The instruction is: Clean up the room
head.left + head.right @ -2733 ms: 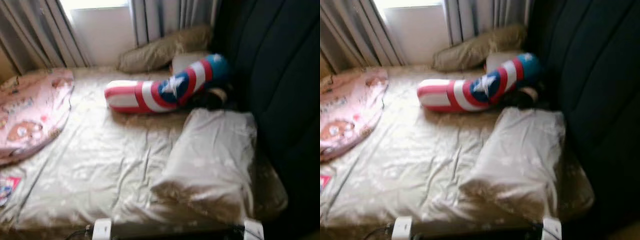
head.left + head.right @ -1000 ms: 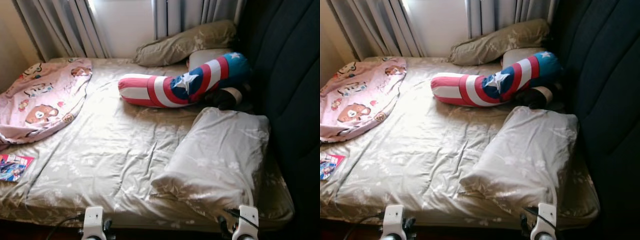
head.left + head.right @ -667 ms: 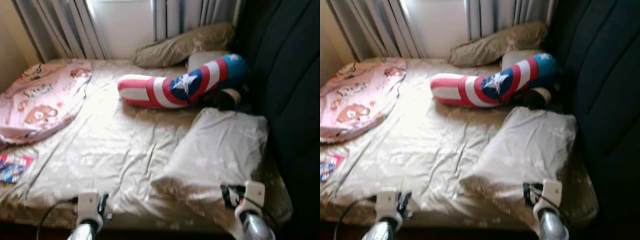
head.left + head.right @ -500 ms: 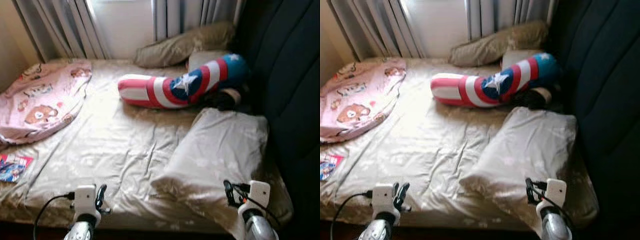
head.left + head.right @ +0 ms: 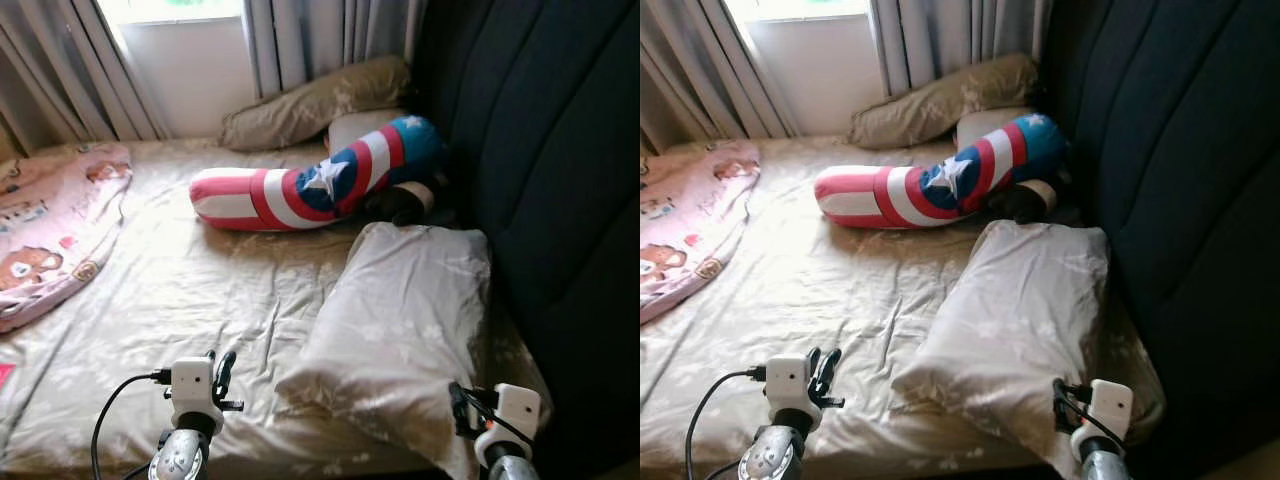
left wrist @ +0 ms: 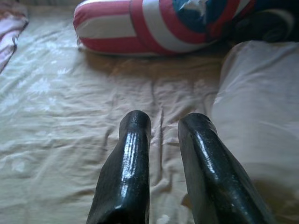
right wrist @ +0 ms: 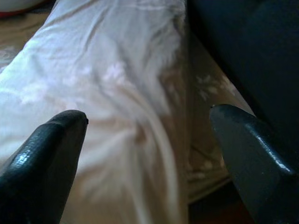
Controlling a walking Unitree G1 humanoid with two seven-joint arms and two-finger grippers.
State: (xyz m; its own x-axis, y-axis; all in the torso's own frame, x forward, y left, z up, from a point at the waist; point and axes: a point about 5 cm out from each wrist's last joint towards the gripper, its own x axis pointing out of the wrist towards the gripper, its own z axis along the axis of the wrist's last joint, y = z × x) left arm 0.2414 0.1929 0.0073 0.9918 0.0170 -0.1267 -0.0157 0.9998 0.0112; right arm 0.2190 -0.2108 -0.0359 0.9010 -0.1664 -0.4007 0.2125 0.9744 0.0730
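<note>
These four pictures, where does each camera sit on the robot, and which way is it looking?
Left eye view: on the head, looking down at the bed; both grippers show at the bottom.
Right eye view: same head camera, same scene.
Left wrist view: along the left gripper, its fingers a little apart, toward the striped bolster.
Right wrist view: along the right gripper, fingers wide apart, over the beige pillow.
Shared: both wrist views show that pillow.

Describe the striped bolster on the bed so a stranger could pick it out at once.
On the bed, look near the dark padded headboard, just before the window curtains. The bolster lies there, long and curved, ahead of the large beige pillow. Its red and white stripes and blue patch with a white star set it apart from the plain beige pillows.
</note>
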